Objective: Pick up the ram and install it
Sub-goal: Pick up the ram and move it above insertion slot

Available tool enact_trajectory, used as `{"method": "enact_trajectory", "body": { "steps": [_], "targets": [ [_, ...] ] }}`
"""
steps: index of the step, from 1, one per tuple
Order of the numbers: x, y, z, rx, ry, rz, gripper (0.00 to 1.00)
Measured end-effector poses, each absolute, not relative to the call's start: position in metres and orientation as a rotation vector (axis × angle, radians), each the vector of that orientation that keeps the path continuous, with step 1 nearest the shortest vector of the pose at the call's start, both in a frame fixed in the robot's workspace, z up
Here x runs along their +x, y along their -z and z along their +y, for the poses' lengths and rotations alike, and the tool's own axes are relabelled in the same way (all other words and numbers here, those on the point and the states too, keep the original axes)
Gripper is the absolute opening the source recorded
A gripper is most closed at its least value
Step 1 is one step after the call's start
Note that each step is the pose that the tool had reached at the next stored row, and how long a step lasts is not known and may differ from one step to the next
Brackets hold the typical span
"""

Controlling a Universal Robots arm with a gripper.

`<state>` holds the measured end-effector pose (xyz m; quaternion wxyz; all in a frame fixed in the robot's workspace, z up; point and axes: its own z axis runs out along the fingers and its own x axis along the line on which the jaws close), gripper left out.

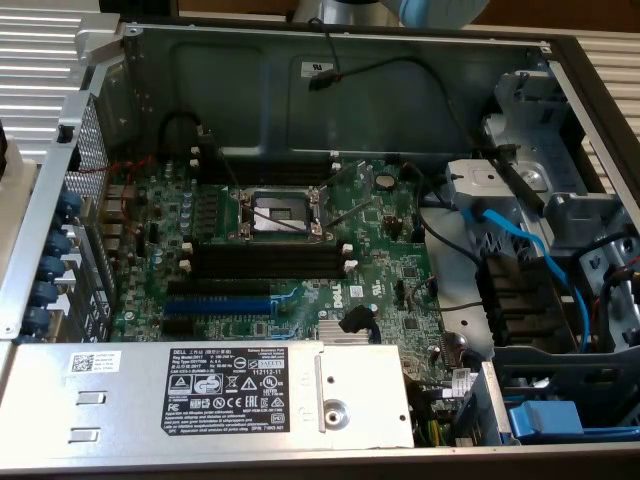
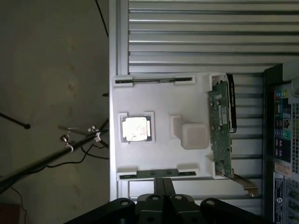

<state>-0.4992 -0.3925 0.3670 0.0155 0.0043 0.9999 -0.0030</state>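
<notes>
Gripper [image 2: 163,180]: fingers pressed together, nothing between them. Tips just beside ram [image 2: 145,173]; contact can't tell. Ram seated edge-on in white tray [image 2: 187,98], chips + label hidden. Similar stick [image 2: 154,80] at tray's opposite edge. Motherboard [image 1: 390,250] black mem slots [image 1: 265,262] empty.

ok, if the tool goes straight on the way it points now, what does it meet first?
Most likely the bare surface of the white plastic tray, between the processor and the white block: the shut tool lines up with it. Depth is unclear, so the gap can't be judged.
</notes>
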Motion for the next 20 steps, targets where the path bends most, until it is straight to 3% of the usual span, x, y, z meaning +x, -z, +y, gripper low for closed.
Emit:
{"method": "enact_trajectory", "body": {
  "steps": [20],
  "targets": [
    [-0.4993, -0.367, -0.3926, -0.552, 0.0, 3.06, 0.11]
  ]
}}
